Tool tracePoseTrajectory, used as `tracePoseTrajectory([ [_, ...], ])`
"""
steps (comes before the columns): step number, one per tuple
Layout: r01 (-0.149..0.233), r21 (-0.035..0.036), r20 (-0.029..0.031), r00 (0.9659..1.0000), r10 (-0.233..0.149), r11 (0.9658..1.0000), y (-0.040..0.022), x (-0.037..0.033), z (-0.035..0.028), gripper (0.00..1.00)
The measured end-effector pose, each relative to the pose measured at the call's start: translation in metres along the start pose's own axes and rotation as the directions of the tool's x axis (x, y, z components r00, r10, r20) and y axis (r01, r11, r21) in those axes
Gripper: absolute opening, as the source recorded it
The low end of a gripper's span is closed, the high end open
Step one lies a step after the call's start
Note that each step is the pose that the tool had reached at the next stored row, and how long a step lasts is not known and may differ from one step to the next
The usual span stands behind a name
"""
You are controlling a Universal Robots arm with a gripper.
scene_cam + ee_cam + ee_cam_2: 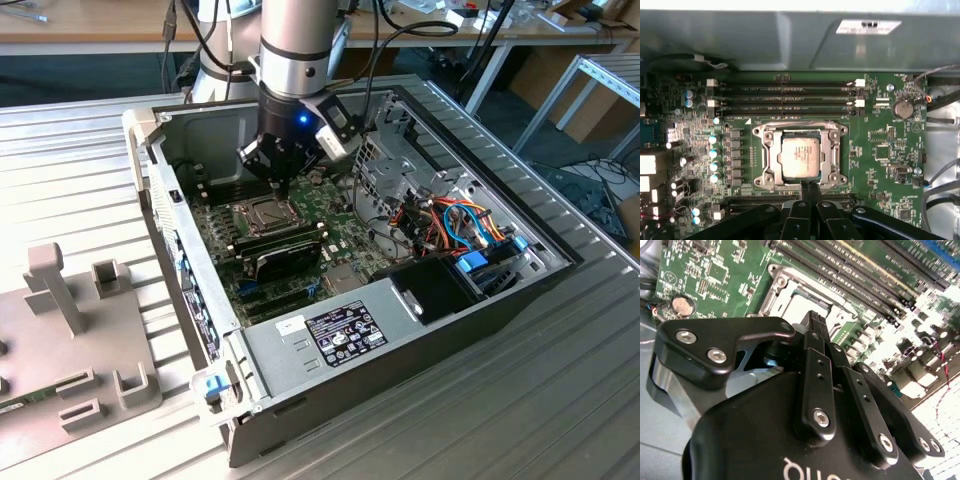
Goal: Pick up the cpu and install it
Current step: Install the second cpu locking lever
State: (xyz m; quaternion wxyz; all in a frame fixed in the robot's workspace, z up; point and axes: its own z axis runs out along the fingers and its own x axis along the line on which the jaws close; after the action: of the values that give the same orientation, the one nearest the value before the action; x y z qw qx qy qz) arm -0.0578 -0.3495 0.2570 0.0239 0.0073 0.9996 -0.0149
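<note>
The cpu (800, 156), a small square chip with a dull silver top, lies flat inside the open metal socket frame (766, 145) on the green motherboard (880, 150). In the exterior view the cpu (262, 212) sits in the left part of the open computer case (400, 345). My gripper (809, 187) hovers just beside the socket's edge, a little above the board, with its black fingertips pressed together and nothing between them. The second wrist view shows the gripper (813, 319) tapering to one closed tip over the socket. In the exterior view the gripper (283, 182) hangs above the socket's far side.
Black memory slots (785, 97) run along one side of the socket, and a long black card (285, 250) lies on the other. A drive cage (400, 165) and coloured cables (465, 225) fill the exterior view's right of the case. A grey fixture (70, 330) stands at that view's left.
</note>
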Motion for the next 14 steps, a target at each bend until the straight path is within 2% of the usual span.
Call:
tracePoseTrajectory([
  [5,0.0,-0.0001,0.0,1.0,0.0,1.0,-0.0104,0.0005,0.0012,0.11],
  [14,0.0,0.0,-0.0008,1.0,0.0,1.0,-0.0125,0.0015,0.0042,0.11],
])
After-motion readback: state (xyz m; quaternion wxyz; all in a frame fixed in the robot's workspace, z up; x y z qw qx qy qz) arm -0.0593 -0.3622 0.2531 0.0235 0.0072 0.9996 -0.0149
